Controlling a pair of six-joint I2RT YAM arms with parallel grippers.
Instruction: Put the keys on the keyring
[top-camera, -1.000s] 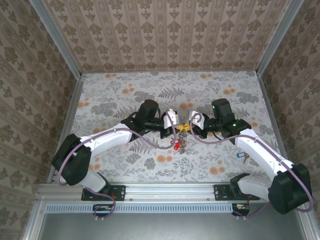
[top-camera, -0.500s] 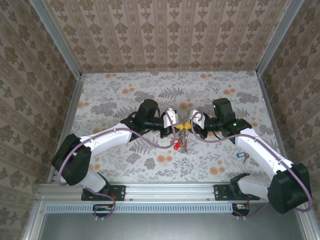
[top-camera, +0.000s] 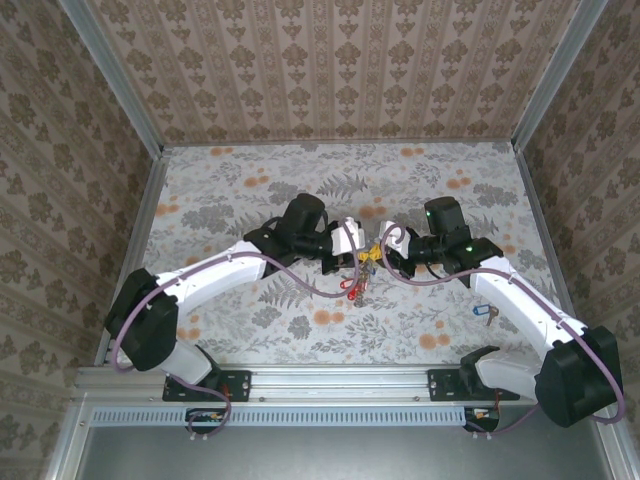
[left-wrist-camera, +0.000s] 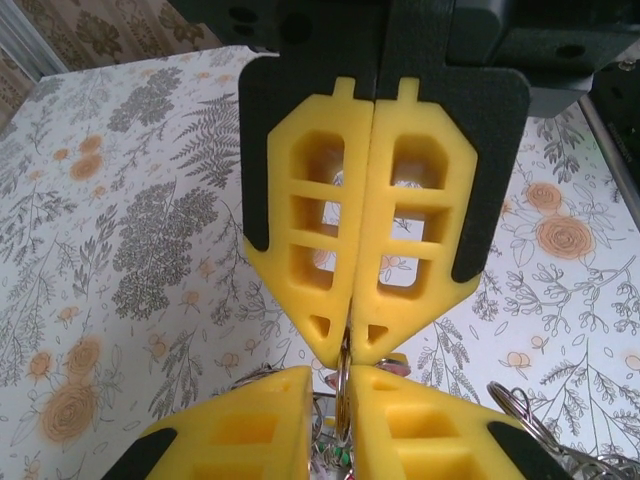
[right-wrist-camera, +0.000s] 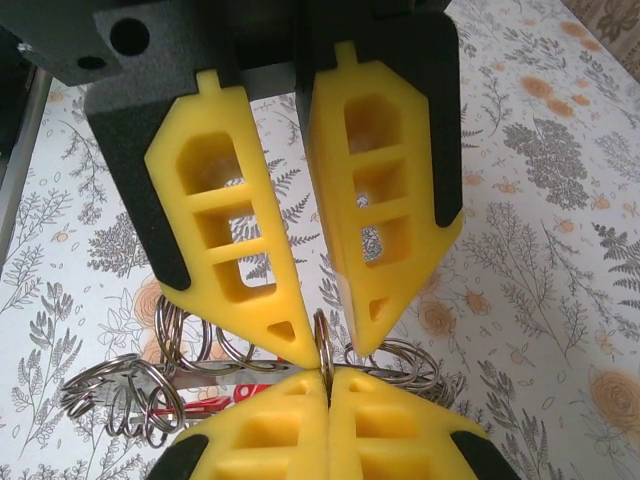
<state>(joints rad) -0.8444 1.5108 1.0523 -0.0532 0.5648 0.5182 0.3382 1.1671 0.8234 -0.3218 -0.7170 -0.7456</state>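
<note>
Fingertip to fingertip above the middle of the table, the right gripper (right-wrist-camera: 328, 378) presses its yellow, lattice-cut plastic fingers (right-wrist-camera: 250, 435) flat together on a thin steel loop of the keyring (top-camera: 363, 272), pinching it at the very tips. Facing it, the left gripper (right-wrist-camera: 326, 346) stands slightly parted: its two wedge-shaped fingers spread in a narrow V with the same wire standing in the gap between the tips. Whether a pad touches the wire there cannot be told. Both pairs of fingers are ribbed with open cells and backed by matte black mounts. Below the meeting point the keyring hangs as a bright tangle of coiled split rings, with a glossy red tag (top-camera: 350, 290) lying to the left arm's side; from overhead, the two grippers hide the top of the bunch. A blue-tagged key (top-camera: 487, 315) lies flat on the table, well apart, on the inner side of the right arm's white forearm (top-camera: 520, 295). The table (top-camera: 250, 190) wears a grey fern-and-orange-blossom print, walled by brown damask panels (top-camera: 330, 70), with an aluminium rail (top-camera: 330, 380) along the near edge.
</note>
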